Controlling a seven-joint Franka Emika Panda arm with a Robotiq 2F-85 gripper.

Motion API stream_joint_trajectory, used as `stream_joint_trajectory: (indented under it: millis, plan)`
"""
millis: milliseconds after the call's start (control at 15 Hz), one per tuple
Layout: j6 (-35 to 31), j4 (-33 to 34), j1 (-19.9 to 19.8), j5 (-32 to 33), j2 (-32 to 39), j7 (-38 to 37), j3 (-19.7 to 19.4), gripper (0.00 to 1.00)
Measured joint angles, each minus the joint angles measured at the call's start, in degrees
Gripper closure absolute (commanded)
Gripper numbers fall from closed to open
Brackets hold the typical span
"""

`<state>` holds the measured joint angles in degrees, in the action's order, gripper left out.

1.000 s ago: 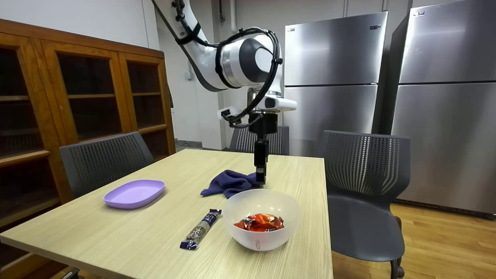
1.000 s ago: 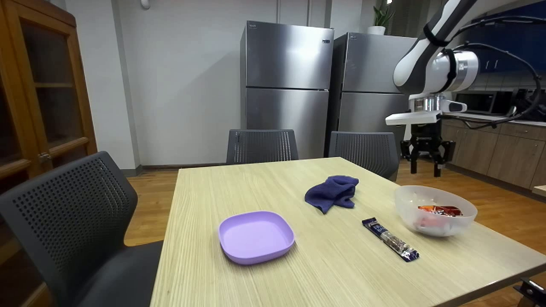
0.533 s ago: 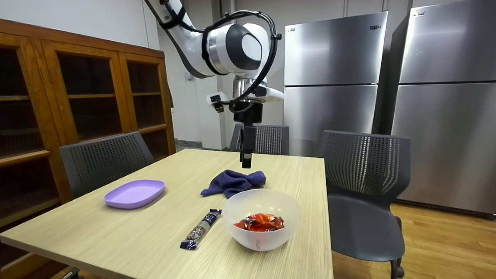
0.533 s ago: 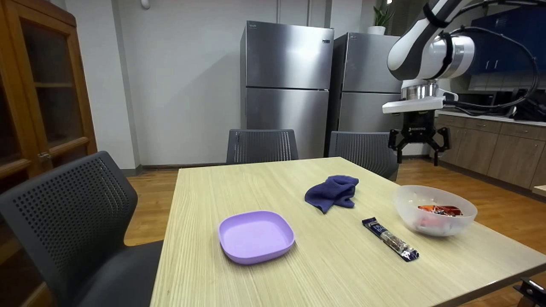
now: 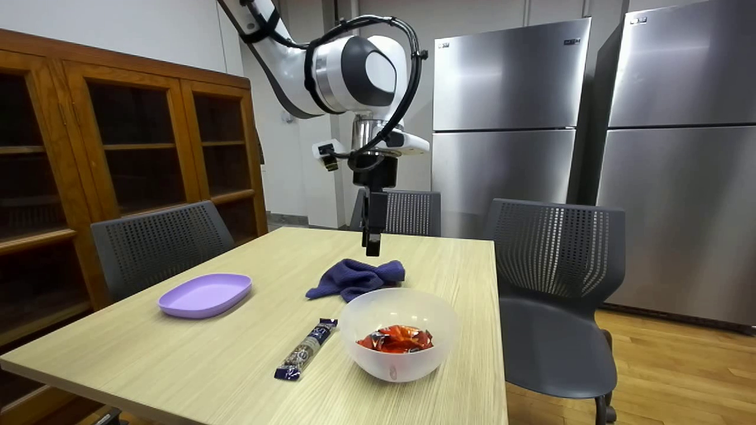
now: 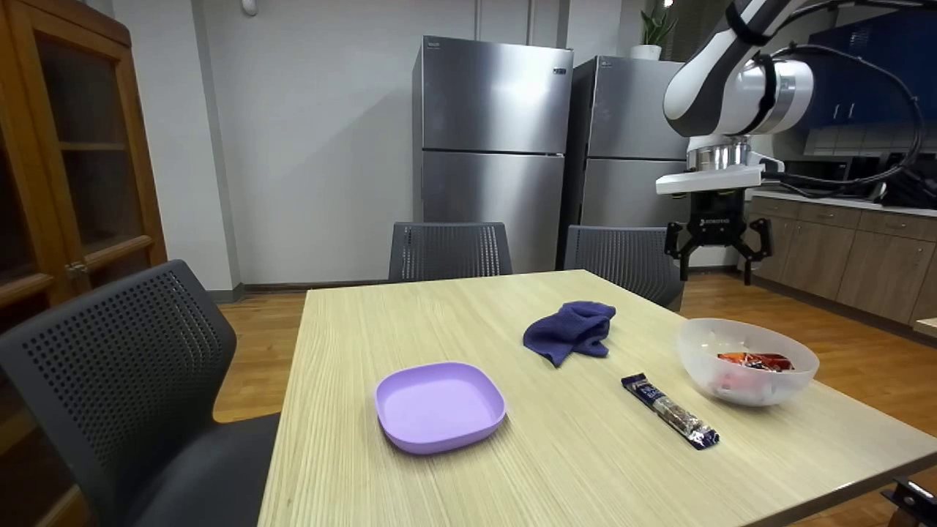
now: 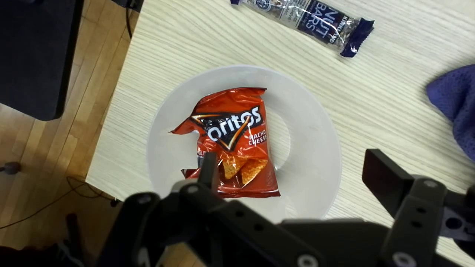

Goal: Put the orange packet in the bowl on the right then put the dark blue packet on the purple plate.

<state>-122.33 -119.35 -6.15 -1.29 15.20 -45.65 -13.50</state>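
Pale table (image 6: 571,424); bowl (image 5: 390,307); plate (image 5: 205,295) at its nine o'clock in both exterior views; gripper (image 6: 715,274) wide, empty; orange packet (image 7: 233,137) in the bowl; bar (image 7: 310,18) at its one o'clock in the wrist view (probably light, stiffish, slick); best pinched mid-length.

Crumpled blue cloth (image 6: 571,331) on the tabletop (image 6: 410,322). Gray chairs (image 5: 558,254) along its edges, two steel fridges (image 6: 494,110) farther back, glazed wooden cabinet (image 5: 133,143) visible in both exterior views.

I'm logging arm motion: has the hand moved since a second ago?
Yes: in both exterior views the hand has risen relative to the bowl and shifted toward picture left.
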Motion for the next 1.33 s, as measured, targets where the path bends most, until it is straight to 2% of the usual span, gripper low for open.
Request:
stream_joint_trajectory:
  millis: [1000, 1333]
  plan:
    - [-0.4, -0.1, 0.0, 0.0, 0.1, 0.0, 0.0, 0.0]
    - [-8.3, -2.3, 0.6, 0.2, -0.1, -0.1, 0.1, 0.0]
